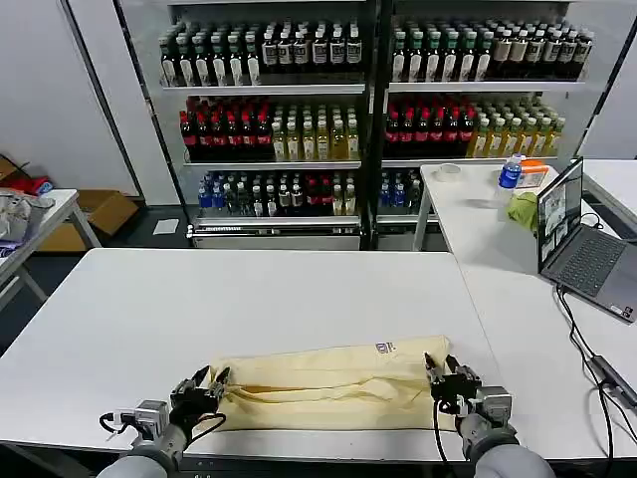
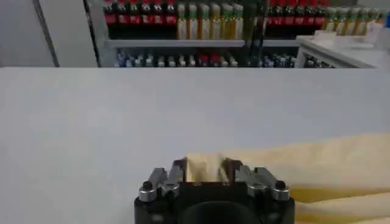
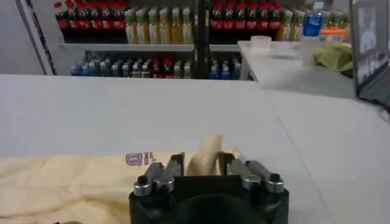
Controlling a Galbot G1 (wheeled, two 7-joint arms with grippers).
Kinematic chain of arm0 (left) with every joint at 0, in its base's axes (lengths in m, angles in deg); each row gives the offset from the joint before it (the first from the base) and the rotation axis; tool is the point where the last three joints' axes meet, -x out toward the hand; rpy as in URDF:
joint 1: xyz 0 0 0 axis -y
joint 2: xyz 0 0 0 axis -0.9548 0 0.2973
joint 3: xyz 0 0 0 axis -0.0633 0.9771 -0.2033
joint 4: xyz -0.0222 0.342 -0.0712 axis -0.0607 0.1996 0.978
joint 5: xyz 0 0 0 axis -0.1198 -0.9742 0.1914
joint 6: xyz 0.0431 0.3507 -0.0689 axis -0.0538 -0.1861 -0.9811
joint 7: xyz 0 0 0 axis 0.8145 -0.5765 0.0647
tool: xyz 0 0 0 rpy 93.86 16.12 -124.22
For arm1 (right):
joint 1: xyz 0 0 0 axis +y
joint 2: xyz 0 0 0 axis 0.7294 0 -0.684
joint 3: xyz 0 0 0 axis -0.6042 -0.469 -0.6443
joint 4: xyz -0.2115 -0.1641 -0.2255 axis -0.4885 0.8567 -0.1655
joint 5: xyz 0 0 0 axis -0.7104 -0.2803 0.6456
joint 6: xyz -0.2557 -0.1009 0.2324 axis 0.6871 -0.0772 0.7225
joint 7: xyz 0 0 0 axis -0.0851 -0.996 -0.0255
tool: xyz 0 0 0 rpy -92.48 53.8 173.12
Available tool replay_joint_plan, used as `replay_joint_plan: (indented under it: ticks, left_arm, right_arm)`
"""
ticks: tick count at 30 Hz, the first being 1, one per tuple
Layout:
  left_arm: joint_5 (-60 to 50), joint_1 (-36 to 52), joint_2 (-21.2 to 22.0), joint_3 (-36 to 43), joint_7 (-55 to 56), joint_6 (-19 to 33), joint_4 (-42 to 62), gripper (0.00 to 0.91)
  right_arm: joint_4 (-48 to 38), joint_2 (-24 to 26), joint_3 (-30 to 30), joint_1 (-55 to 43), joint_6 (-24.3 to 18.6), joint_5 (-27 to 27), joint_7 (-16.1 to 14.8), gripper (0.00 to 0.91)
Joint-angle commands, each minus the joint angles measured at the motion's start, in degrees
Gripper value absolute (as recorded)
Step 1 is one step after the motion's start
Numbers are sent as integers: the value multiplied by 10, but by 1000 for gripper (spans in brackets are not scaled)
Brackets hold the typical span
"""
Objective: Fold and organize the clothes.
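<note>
While our left gripper [image 1: 212, 382] at eight o'clock and right gripper [image 1: 439, 374] at four are each open at an end of the pale yellow, thin-fabric T-shirt [image 1: 323, 383], we are mid-fold. Next, we judge, both need closing on the cloth.

Bright, even overhead light is washing the white table [image 1: 249, 309], leaving only faint, soft shadows under the cloth's edge. Both wrist views are looking softer, with the bottle shelves [image 2: 183, 27] behind blurring out of focus. No strong glare is showing anywhere.
</note>
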Motion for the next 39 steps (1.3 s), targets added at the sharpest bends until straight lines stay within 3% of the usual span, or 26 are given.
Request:
replay_joint_plan:
  ticks: [1, 12, 13, 14, 15, 16, 32, 39]
  left_arm:
    - [-34, -31, 46, -10, 24, 16, -6, 907]
    - [2, -16, 100, 3, 50, -2, 23, 907]
    - [3, -14, 103, 5, 50, -3, 24, 474]
    - [4, -13, 105, 7, 50, -3, 25, 292]
    - [3, -13, 107, 9, 49, -3, 25, 292]
    - [3, -12, 109, 11, 49, -3, 26, 30]
    - [33, -21, 117, 5, 46, -1, 8, 10]
    - [42, -13, 84, -43, 34, 1, -7, 10]
  right_arm:
    - [19, -4, 8, 39, -11, -49, 0, 907]
    - [23, -4, 7, 46, -17, -54, 1, 907]
    - [23, -3, 7, 45, -17, -53, 1, 907]
    - [22, -2, 7, 45, -17, -52, 1, 907]
    - [22, -2, 8, 44, -17, -52, 1, 907]
    - [21, -1, 8, 43, -17, -51, 1, 907]
    - [13, 0, -2, 23, -14, -40, 5, 907]
    - [14, 2, -1, 22, -15, -35, 6, 907]
